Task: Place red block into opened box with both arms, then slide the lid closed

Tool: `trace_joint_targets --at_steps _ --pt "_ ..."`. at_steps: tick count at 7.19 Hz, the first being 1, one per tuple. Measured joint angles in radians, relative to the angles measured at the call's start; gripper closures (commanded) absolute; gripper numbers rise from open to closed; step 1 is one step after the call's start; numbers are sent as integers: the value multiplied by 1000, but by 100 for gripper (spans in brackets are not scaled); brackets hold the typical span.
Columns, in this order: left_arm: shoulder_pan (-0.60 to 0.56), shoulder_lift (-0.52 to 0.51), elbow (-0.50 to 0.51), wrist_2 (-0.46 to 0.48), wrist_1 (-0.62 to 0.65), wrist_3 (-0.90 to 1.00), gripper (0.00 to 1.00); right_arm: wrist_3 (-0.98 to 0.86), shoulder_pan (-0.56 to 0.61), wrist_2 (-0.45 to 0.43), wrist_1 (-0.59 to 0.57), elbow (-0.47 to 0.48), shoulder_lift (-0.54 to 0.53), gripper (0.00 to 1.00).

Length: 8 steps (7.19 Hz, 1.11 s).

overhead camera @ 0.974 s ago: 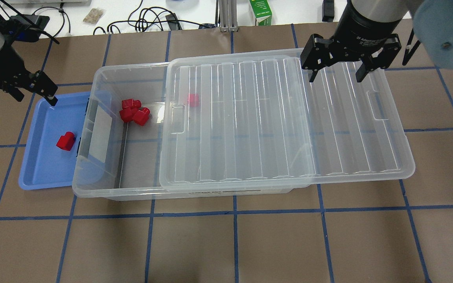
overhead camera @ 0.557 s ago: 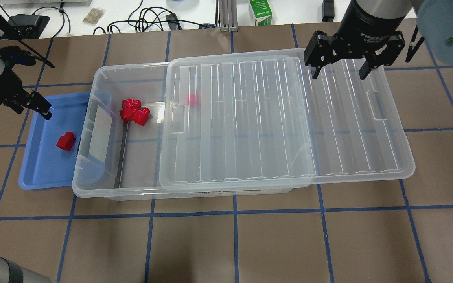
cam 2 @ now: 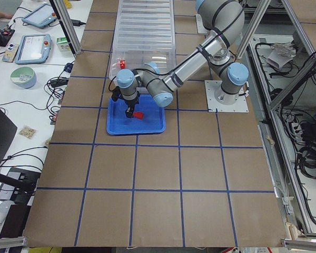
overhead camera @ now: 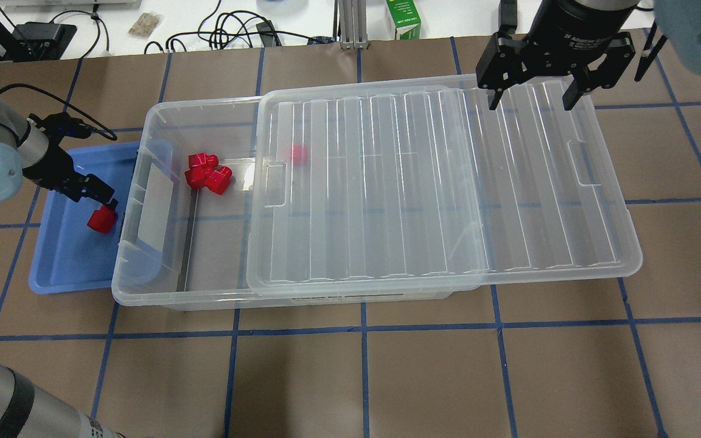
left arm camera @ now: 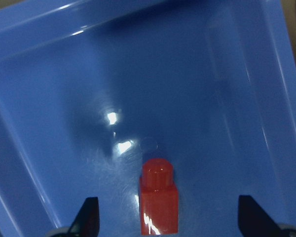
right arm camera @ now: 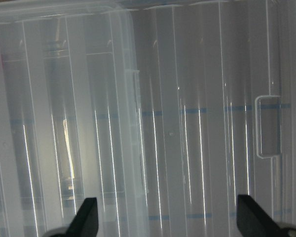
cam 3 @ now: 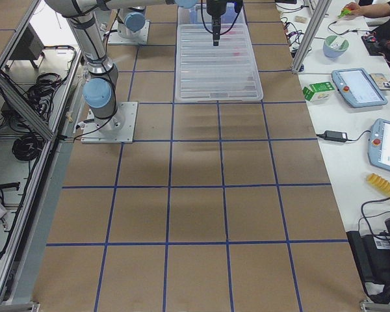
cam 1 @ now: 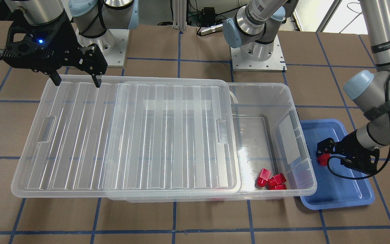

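Note:
A red block [overhead camera: 101,220] lies in the blue tray [overhead camera: 64,261], left of the box [overhead camera: 143,295]. My left gripper [overhead camera: 100,201] is low over it and open. In the left wrist view the block [left arm camera: 159,202] stands between the two fingertips, which do not touch it. Three more red blocks [overhead camera: 207,173] lie inside the box's open left end, and another [overhead camera: 299,154] shows faintly under the lid [overhead camera: 435,182]. The lid covers the box's right part and overhangs to the right. My right gripper [overhead camera: 530,97] hangs open above the lid's far right edge, holding nothing.
A green carton [overhead camera: 403,18] and cables [overhead camera: 229,30] lie beyond the table's far edge. Both arm bases [cam 1: 257,56] stand behind the box in the front-facing view. Brown table with blue grid tape extends in front of the box.
My left gripper has swung from the tray's far left corner down to the red block in the tray. My right gripper has drifted slightly toward the far edge, still open.

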Motion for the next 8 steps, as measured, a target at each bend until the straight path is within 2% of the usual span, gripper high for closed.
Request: trace_joint_targets --at_steps 3,4,5,8 --pt "0 -16 -37 65 21 -68 30 0 1 -1 4 4 -2 0" --pt "0 -16 -53 69 21 -96 95 0 1 -1 5 5 -2 0" --pt "0 -13 -62 73 18 -105 100 0 1 -1 5 6 -3 0" --pt "-8 16 -47 94 6 -107 100 0 1 -1 6 7 -3 0"
